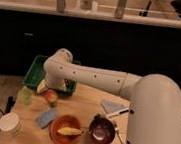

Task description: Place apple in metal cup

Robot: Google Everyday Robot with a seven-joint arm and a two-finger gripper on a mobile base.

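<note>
gripper (45, 86) just behind apple (50, 97), over tray's front edge.

The white arm (108, 79) reaches leftward from its bulky shoulder at the right, bends at a rounded wrist joint, and points down. The gripper (45, 86) hangs just below that joint.
</note>
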